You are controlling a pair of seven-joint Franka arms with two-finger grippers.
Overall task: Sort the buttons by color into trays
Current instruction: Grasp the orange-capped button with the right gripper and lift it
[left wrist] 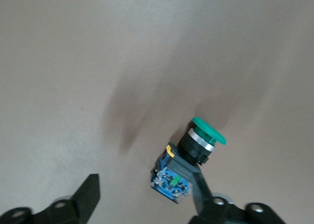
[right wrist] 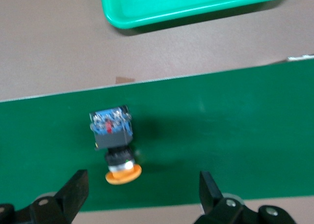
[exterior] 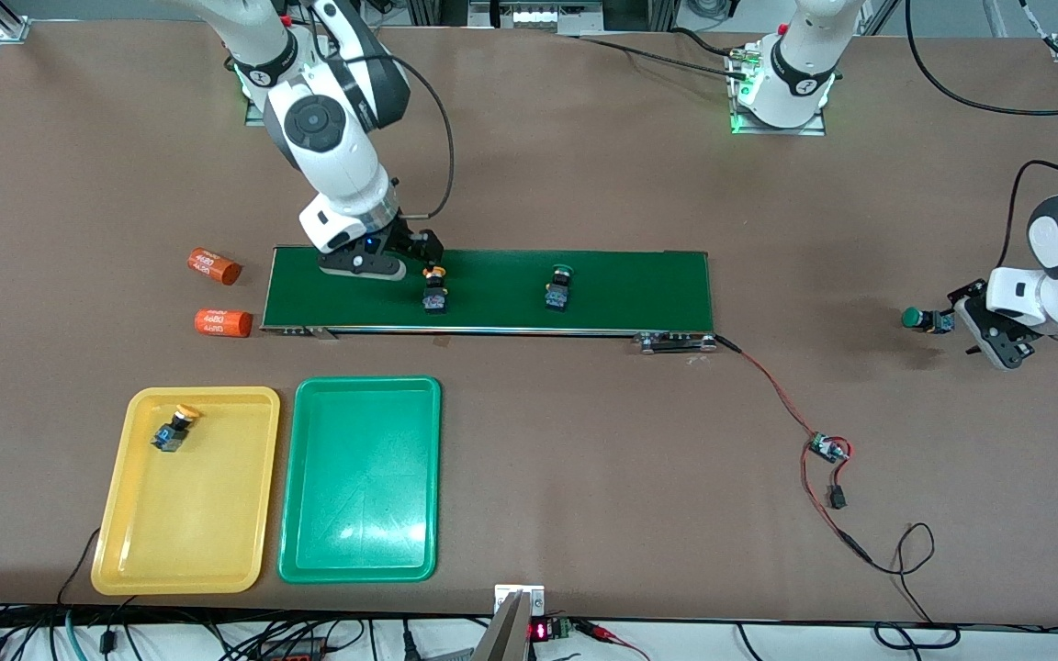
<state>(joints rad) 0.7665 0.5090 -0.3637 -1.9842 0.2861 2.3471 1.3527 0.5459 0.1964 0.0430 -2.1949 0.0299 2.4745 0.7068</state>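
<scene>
A yellow-orange button (exterior: 435,292) lies on the dark-green conveyor belt (exterior: 639,285). My right gripper (exterior: 421,248) is open just above it; in the right wrist view the button (right wrist: 114,135) lies just ahead of the open gripper (right wrist: 142,177). A green button (exterior: 558,289) stands farther along the belt. Another green button (exterior: 924,319) lies on the table at the left arm's end, against one finger (left wrist: 201,189) of my open left gripper (left wrist: 144,184), which also shows in the front view (exterior: 962,317). The yellow tray (exterior: 217,542) holds one yellow-orange button (exterior: 175,430). The green tray (exterior: 359,514) holds nothing.
Two orange cylinders with white text (exterior: 214,265) (exterior: 223,323) lie on the table by the right arm's end of the belt. A red-and-black cable with a small circuit board (exterior: 827,448) runs from the belt's other end toward the front camera.
</scene>
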